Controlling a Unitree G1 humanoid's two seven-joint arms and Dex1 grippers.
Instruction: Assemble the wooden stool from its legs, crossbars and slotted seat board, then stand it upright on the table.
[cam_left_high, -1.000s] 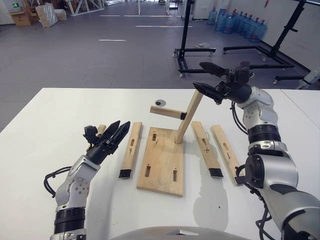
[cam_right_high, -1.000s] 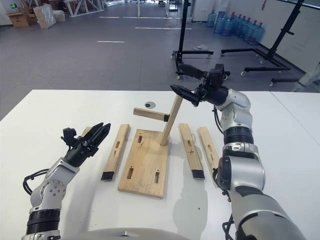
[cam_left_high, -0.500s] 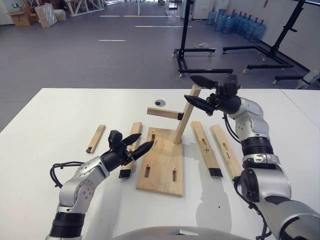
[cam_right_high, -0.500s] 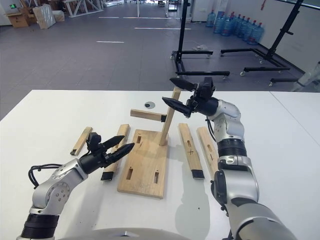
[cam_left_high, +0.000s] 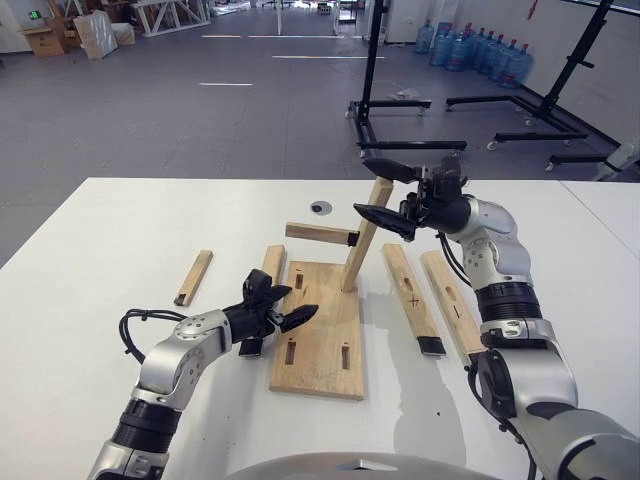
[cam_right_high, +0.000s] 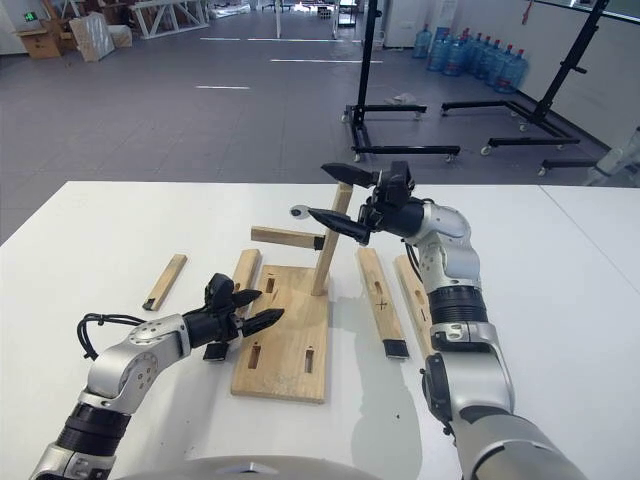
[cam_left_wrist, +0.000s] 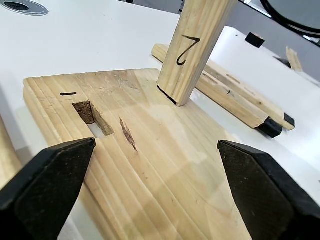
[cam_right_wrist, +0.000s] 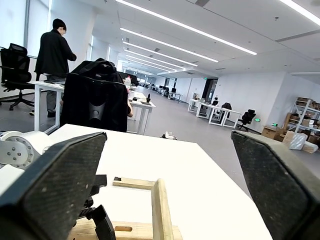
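The slotted seat board (cam_left_high: 322, 345) lies flat mid-table. One leg (cam_left_high: 362, 240), marked 2, stands tilted in a far slot, and a crossbar (cam_left_high: 318, 234) juts from it to the left. My right gripper (cam_left_high: 362, 185) is open, its fingers short of the leg's top end (cam_right_wrist: 162, 215). My left gripper (cam_left_high: 303, 297) is open and low over the board's left edge, one fingertip just short of an empty slot (cam_left_wrist: 92, 117). A loose leg (cam_left_high: 272, 262) lies just left of the board, partly hidden by my left gripper.
Two more loose legs (cam_left_high: 412, 297) (cam_left_high: 452, 300) lie side by side right of the board. A short crossbar (cam_left_high: 193, 277) rests farther left. A round cable hole (cam_left_high: 320, 208) sits behind the board.
My left gripper has swung right, from beside the loose leg to the board's left edge. My right gripper has moved left and now hovers near the top of the standing leg.
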